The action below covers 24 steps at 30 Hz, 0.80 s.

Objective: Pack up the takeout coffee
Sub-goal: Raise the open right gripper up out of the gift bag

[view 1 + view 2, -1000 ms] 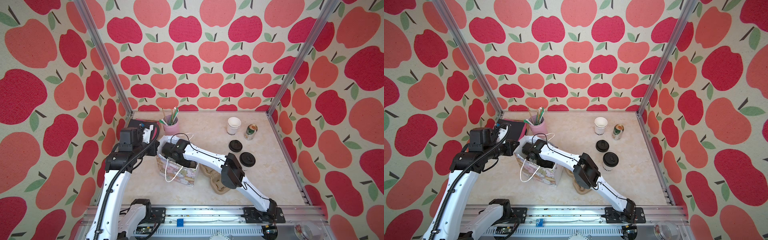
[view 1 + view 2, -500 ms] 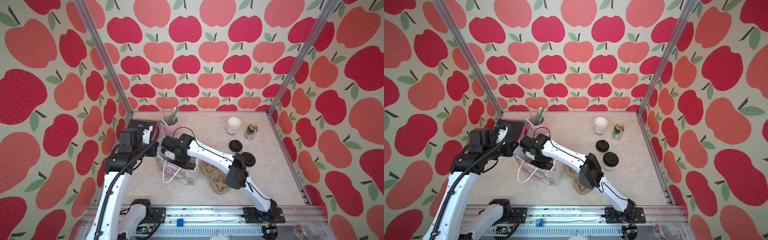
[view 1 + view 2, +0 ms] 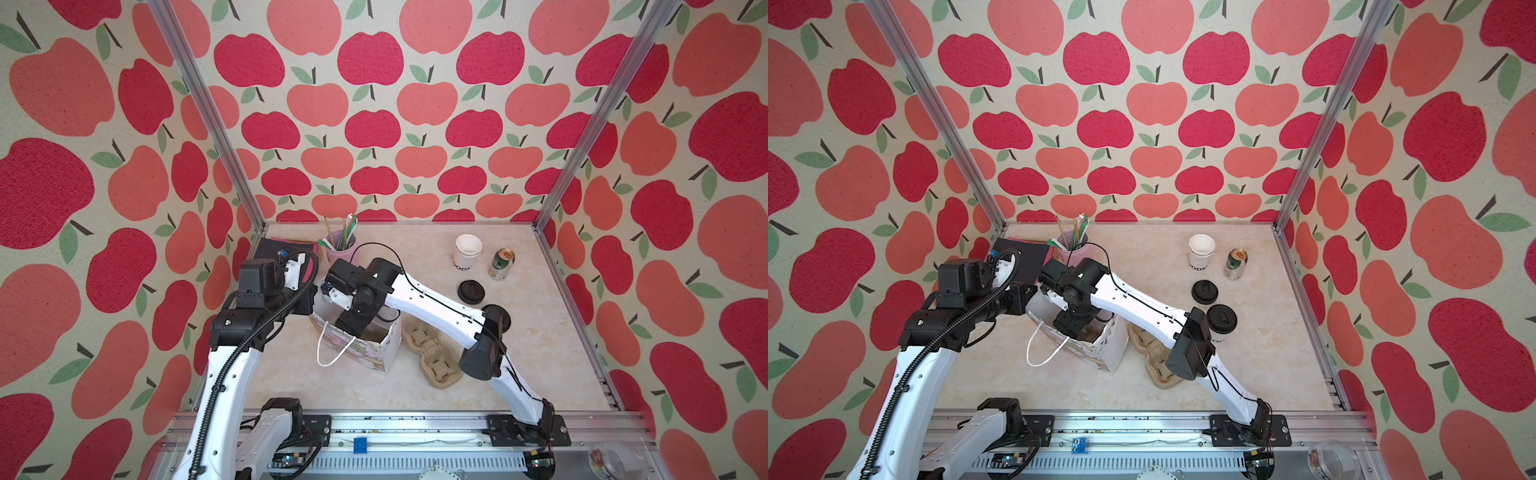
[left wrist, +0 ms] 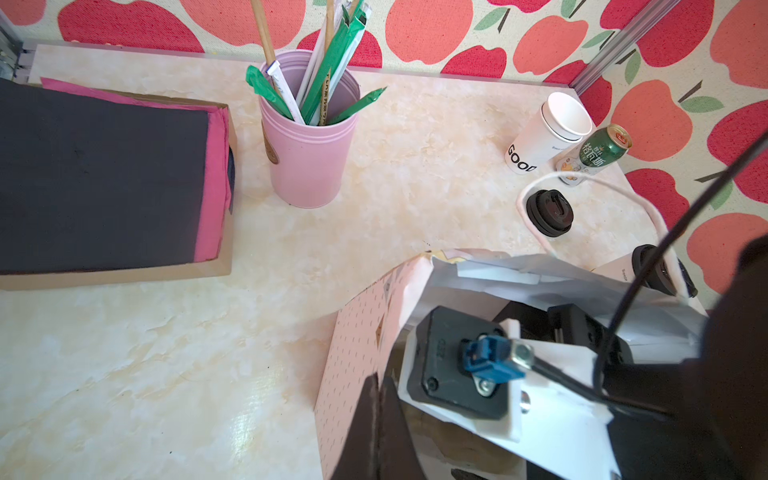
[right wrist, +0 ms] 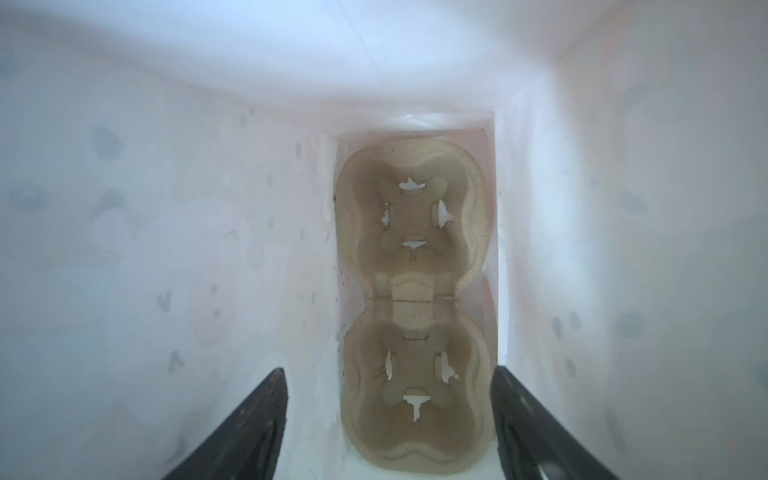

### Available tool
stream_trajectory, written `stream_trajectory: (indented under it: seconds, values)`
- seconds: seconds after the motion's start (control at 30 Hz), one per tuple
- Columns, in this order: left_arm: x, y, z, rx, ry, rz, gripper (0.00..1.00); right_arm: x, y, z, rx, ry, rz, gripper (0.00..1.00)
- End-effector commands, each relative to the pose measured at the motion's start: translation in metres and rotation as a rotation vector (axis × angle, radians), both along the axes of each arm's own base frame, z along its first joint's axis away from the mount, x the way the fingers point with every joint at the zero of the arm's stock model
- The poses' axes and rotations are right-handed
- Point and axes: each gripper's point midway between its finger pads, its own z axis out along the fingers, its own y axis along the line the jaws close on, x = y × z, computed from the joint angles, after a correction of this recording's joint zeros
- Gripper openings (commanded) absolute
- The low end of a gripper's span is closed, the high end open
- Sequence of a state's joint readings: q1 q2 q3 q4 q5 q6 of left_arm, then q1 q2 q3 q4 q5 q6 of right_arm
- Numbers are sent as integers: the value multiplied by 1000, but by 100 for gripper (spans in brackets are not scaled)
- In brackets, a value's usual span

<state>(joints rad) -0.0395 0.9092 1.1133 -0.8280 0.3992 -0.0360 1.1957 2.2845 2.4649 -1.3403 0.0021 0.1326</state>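
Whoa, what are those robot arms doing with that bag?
The left gripper is pinching the rim of the paper bag, which seems to keep it open. The right gripper is down inside the bag, jaws open and empty, above a brown cup carrier lying flat on the bag's bottom. The takeout coffee, with its black lid on, stands on the table beside the right arm, not yet packed.
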Motion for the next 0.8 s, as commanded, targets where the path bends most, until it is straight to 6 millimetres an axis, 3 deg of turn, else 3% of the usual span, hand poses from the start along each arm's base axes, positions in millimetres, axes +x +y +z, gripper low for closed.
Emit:
stream_trajectory:
  seconds: [0.0, 0.27, 0.53, 0.63, 0.77]
  values:
    - [-2, 4, -2, 10, -3, 19, 0, 4, 2, 45, 111, -60, -13, 80]
    - [-2, 5, -1, 9, 0, 26, 0, 4, 0, 81, 203, -111, 11, 83]
    - [-3, 7, 1, 15, 8, 36, 0, 0, 4, 97, 281, -121, 31, 84]
    - [-5, 8, 0, 24, 14, 40, 0, 1, -3, 114, 308, -153, 25, 84]
    - [-7, 9, -2, 25, 16, 46, 0, 1, -20, 155, 388, -223, 4, 84]
